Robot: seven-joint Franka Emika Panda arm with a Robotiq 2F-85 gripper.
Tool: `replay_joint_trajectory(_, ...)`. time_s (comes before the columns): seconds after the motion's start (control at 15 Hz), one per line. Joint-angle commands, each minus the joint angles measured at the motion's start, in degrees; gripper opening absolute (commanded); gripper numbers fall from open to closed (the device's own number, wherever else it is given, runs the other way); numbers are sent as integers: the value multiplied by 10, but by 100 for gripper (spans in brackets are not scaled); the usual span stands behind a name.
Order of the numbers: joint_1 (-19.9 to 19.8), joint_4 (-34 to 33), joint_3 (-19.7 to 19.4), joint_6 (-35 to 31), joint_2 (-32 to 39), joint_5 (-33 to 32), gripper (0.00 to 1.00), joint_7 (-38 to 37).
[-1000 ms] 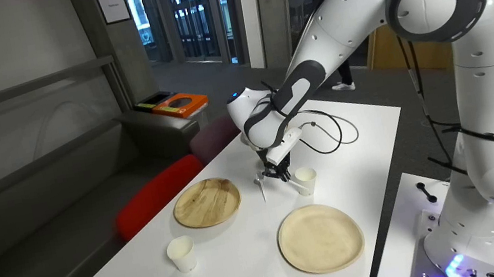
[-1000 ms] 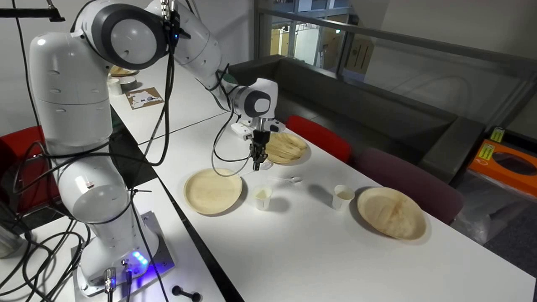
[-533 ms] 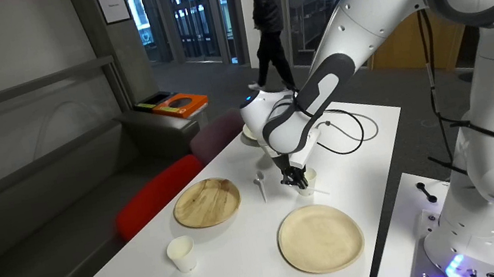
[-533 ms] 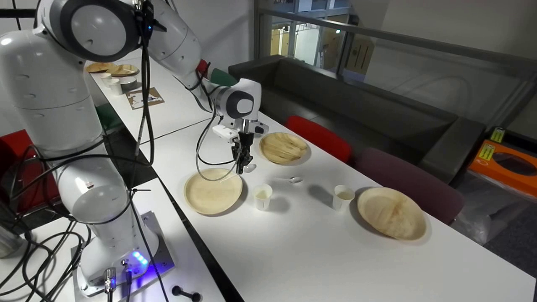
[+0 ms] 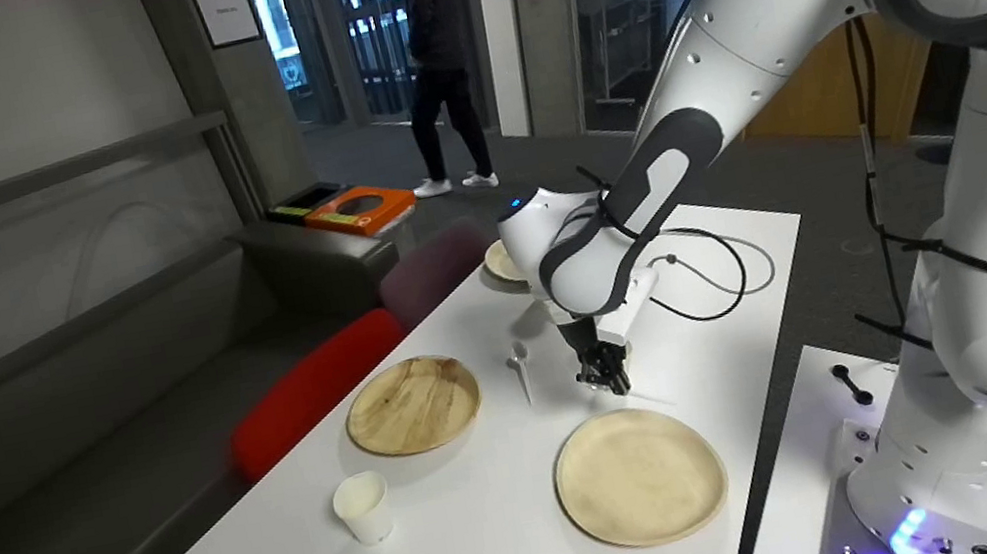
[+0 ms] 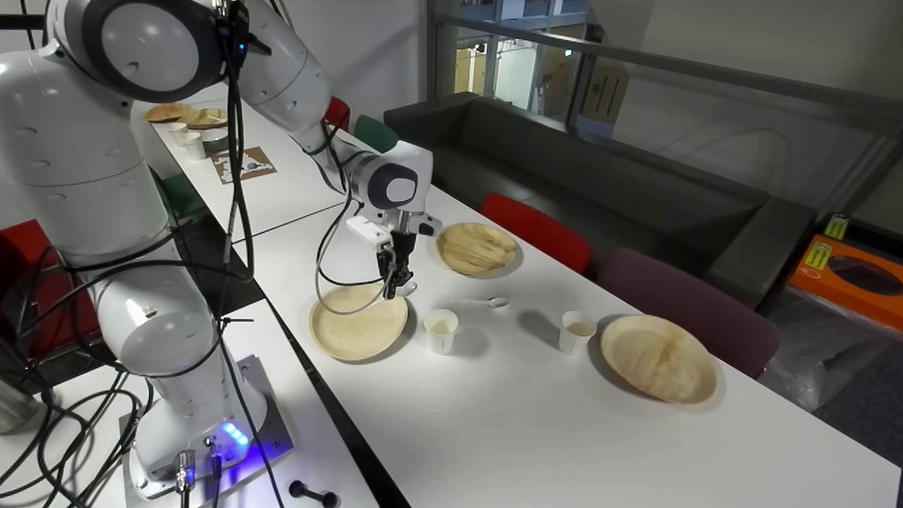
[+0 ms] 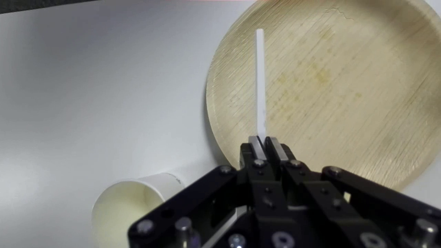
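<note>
An upright cup (image 7: 124, 208) stood just beside the pale plate (image 7: 327, 100), both close to the gripper (image 7: 264, 140), which hid most of that cup in an exterior view; a second spoon (image 6: 497, 302) and a wood-grained plate (image 6: 476, 248) lay farther off on the table (image 6: 564, 437), with a red chair (image 6: 537, 231) at its edge. The arm (image 5: 730, 52) sloped outward and downward, gripper pointing down. Its jaws were pinched almost together on a white spoon (image 7: 260, 79) held over the table, its handle against the pale plate in the wrist view.
</note>
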State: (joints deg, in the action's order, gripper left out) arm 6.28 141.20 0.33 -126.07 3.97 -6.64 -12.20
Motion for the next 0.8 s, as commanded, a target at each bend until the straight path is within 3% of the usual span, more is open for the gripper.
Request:
replay_joint_trajectory(0.0, -9, 29, 17, -60, 5, 70, 2, 15)
replay_joint_trajectory(0.33, -2, 77, 44, -146, 33, 158, 2, 17)
replay_joint_trajectory(0.73, -12, 129, 40, -212, 61, 160, 2, 20)
